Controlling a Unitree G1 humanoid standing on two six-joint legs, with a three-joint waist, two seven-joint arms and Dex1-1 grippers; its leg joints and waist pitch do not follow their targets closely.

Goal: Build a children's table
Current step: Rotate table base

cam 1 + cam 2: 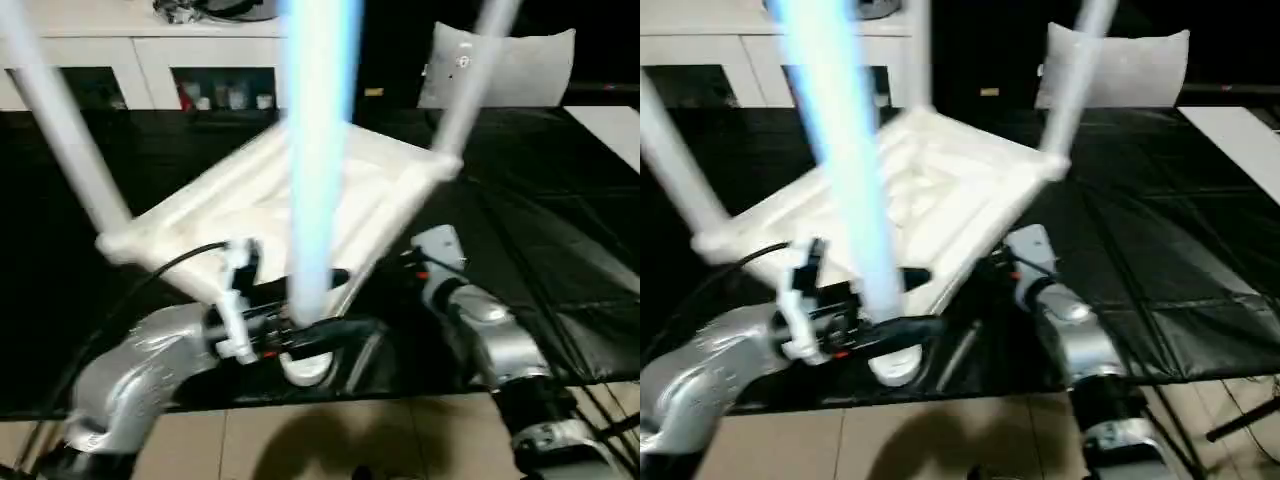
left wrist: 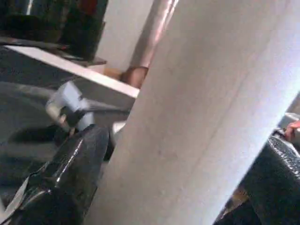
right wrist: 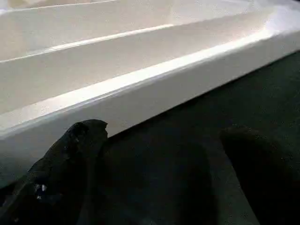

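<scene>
Right end effector [image 3: 159, 187] beside tabletop rim [image 3: 154, 89]

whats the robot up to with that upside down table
The robot is assembling a white children's table. The table top lies underside up on a black mat, with legs already standing in its corner sockets. The left gripper has its jaws around the nearest leg. The right gripper hangs open beside the top's edge.

Silver forearms [image 1: 140, 375] carry black cables, white brackets and glossy black end effector fingers [image 2: 70, 173].
</scene>
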